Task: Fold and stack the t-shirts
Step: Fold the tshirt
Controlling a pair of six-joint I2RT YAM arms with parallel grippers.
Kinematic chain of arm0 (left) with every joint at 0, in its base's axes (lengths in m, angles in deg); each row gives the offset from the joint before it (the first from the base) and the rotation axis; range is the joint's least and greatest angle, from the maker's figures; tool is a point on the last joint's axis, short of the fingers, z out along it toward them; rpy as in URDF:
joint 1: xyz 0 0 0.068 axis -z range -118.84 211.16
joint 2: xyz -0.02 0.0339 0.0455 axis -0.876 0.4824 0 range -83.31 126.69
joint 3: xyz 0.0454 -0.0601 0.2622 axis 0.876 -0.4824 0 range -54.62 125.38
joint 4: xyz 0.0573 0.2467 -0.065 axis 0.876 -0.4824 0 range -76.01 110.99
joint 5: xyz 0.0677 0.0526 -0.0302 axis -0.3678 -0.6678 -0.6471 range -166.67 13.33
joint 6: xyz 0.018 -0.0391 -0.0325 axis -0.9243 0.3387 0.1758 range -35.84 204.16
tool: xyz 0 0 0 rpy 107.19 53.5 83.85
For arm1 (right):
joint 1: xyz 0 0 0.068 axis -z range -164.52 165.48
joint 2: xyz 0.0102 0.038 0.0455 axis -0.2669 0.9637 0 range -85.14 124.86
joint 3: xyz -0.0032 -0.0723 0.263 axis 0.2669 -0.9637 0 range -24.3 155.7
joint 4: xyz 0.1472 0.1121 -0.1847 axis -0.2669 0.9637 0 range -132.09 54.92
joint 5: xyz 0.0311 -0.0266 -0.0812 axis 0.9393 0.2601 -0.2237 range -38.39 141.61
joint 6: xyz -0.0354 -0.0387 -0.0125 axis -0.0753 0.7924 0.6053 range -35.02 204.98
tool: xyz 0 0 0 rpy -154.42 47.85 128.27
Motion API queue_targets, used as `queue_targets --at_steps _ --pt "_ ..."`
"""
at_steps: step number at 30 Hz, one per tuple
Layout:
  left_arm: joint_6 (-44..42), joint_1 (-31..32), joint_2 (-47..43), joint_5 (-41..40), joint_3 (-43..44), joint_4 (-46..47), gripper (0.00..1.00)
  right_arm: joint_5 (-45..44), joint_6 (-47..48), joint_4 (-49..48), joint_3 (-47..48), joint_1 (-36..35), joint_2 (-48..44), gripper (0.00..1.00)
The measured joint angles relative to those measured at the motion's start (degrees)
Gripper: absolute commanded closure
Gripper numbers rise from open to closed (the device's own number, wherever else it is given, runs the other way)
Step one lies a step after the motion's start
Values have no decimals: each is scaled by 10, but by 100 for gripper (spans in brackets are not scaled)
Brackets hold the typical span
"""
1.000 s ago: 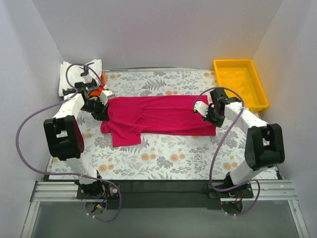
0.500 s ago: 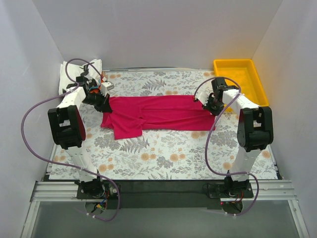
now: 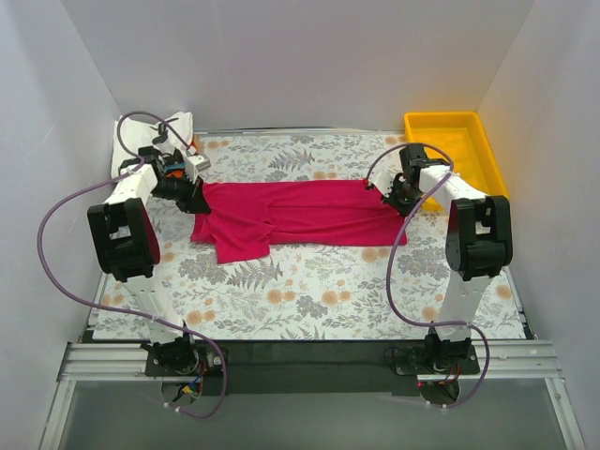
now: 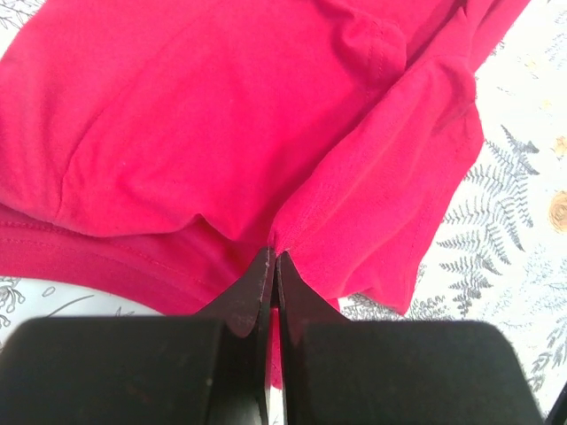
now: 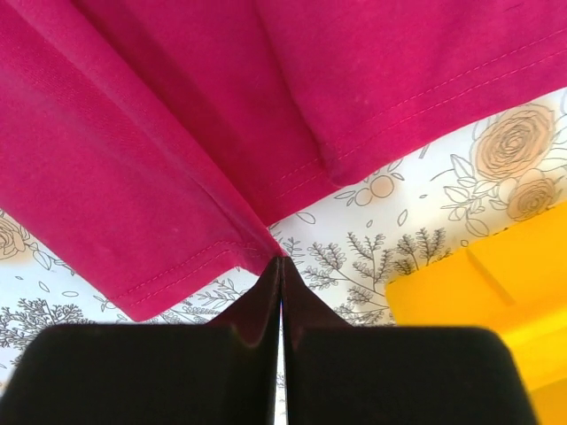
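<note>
The magenta-red t-shirt point(image 3: 300, 212) lies stretched left to right across the middle of the floral table, folded lengthwise, one sleeve hanging toward the front at the left. My left gripper point(image 3: 194, 199) is shut on its left end; in the left wrist view the cloth point(image 4: 266, 133) is pinched at the tips of the gripper point(image 4: 272, 257). My right gripper point(image 3: 394, 199) is shut on its right edge; the right wrist view shows the hem point(image 5: 177, 159) drawn up into the gripper point(image 5: 282, 259). Folded white and orange shirts point(image 3: 178, 167) lie at the back left, mostly hidden by the left arm.
A yellow plastic tray point(image 3: 457, 155) stands at the back right, close to the right gripper; its corner shows in the right wrist view point(image 5: 478, 301). White walls enclose the table on three sides. The floral tablecloth point(image 3: 319, 291) covers the whole table top.
Both grippers have carried the shirt's ends a little toward the back of the table, so the shirt's front edge lies slightly farther back. The last half second shows almost no motion.
</note>
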Motion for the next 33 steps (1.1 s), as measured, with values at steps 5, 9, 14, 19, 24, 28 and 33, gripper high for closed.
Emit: queue_targets --at_steps 5,9,14,19,24,28,33 --pt "-31 -17 -2 16 -5 -24 100 6 0 -1 9 0 0 99" --pt "-52 -25 -7 22 -20 -41 100 8 0 0 10 0 0 99" --pt "-42 -29 -9 20 -34 -28 100 9 0 1 29 0 5 99" --pt "-8 -30 0 18 -30 10 100 9 -5 0 50 0 30 99" --pt "29 -30 29 10 -13 46 73 4 -15 0 61 -4 59 75" --pt "50 -30 35 -6 -11 56 56 1 -30 1 62 -7 61 54" --pt "82 -26 -39 -20 -54 88 55 9 -47 11 73 -15 35 49"
